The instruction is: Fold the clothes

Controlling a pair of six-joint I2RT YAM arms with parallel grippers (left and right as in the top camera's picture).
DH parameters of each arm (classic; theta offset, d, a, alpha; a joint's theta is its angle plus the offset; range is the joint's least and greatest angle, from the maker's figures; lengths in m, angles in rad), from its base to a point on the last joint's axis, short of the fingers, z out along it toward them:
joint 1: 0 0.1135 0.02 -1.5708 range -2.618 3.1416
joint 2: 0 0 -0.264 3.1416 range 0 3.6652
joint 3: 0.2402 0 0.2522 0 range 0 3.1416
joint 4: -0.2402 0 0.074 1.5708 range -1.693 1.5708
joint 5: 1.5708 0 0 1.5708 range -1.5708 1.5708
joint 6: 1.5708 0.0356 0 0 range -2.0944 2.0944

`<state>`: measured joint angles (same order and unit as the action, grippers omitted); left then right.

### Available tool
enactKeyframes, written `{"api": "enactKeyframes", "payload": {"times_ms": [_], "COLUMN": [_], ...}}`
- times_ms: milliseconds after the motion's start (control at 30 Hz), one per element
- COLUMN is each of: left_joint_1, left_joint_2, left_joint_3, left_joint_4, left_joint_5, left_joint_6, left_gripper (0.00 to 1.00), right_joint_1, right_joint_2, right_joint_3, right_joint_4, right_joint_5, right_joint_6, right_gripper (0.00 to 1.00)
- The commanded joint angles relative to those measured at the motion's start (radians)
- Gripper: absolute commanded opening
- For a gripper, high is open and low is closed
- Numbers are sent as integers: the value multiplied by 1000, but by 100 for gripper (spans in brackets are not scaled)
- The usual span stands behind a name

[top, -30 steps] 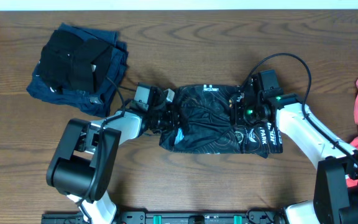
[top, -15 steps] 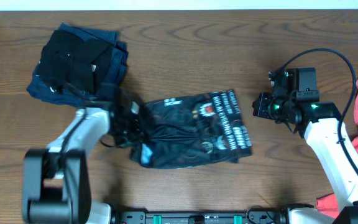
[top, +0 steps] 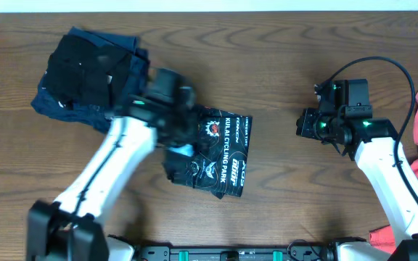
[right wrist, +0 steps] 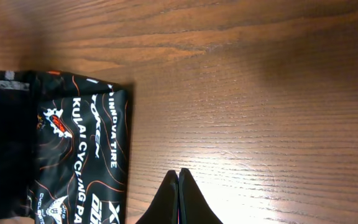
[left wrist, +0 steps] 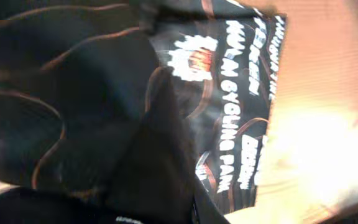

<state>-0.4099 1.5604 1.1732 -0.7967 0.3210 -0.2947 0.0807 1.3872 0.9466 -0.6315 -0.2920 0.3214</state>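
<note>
Wooden table [top: 281,65]; left claw [top: 182,138] half lost against black shirt [top: 223,156].

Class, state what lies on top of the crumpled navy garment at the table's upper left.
A folded black cloth garment lies on top of the crumpled navy garment, leaving only its edges showing. Its middle is covered.

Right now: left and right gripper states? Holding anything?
Left gripper: closed, apparently gripping the black shirt at its left edge.
Right gripper: closed, holding nothing, above the table.
</note>
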Motion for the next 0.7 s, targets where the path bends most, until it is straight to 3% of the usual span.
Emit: {"api": "enactKeyframes", "payload": {"times_ms": [0,200,367,500,667], "left_joint_1": [-119,-290,-362,-354,-330], "left_joint_2": [77,215,224,184,83], "left_joint_3": [3,3,8,53,149], "left_joint_4": [20,166,205,172,54], "left_joint_5": [-103,-94,-95,-94,-95], "left_joint_6": [-111,-204,-204,-203,-164], "left_gripper": [6,10,47,55,61], "right_joint_1": [-10,-10,-10,-6,25], "right_joint_2": [0,0,0,0,1], "right_joint_3": [1,1,1,1,1], "right_joint_4": [-1,-1,-6,-5,-5], "right_joint_5": [8,8,9,20,-15], "right_joint_6": [-5,-5,-5,-5,-79], "right_gripper": [1,1,1,2,12]}}
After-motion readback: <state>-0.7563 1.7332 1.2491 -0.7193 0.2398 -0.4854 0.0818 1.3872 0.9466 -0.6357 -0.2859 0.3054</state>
